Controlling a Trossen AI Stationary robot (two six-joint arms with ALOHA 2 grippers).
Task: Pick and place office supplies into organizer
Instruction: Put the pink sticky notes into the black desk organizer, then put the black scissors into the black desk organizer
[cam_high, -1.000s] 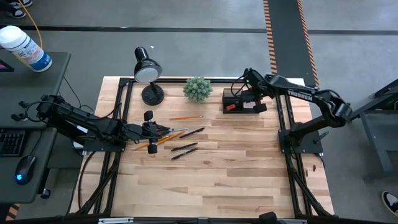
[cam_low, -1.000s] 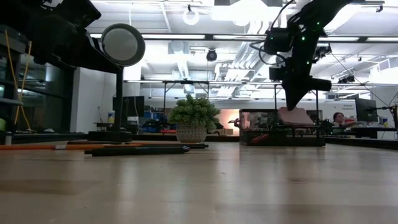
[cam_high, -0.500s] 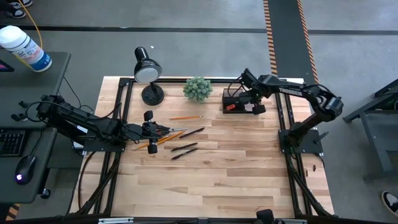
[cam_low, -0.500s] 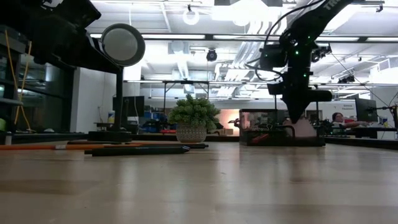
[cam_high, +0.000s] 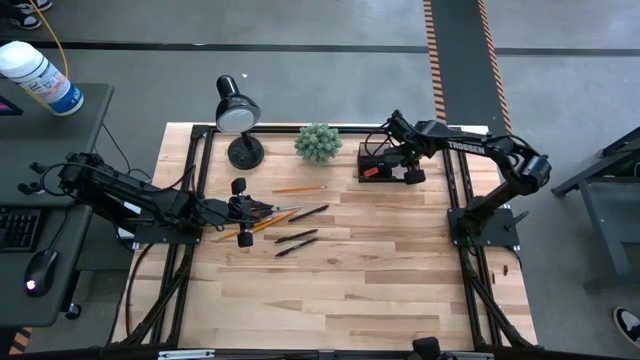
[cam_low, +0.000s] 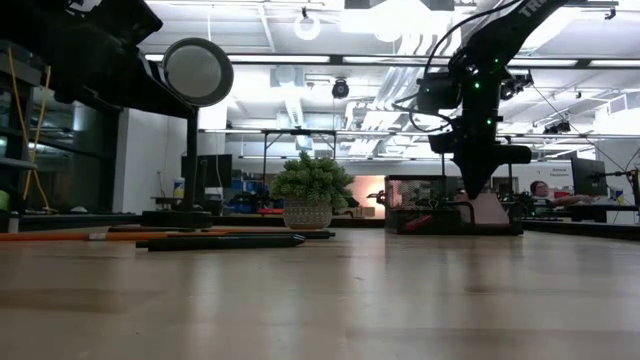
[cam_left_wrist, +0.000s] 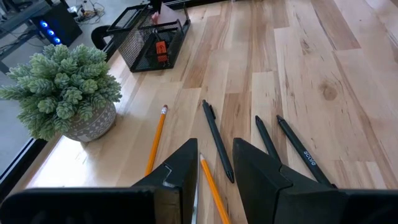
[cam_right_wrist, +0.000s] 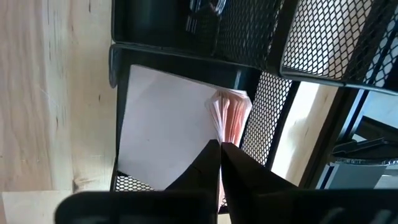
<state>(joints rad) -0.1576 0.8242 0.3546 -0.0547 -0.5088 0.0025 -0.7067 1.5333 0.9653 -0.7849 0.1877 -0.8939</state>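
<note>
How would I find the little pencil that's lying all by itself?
Start at the fuzzy green plant at the table's far edge, between the lamp and the black mesh organizer. Just in front of the plant lies one orange pencil on bare wood. It lies alone, while the other pencils and black pens cluster nearer the left gripper.

Black wire-mesh metal organizer (cam_right_wrist: 292, 37), pale paper sticky-note pad (cam_right_wrist: 168, 124), smooth wooden table (cam_high: 380, 260)

The near half of the bench (cam_high: 350, 290) lies open; lamp (cam_high: 238, 112), plant (cam_high: 318, 142) and organizer (cam_high: 385, 163) line the far edge
</note>
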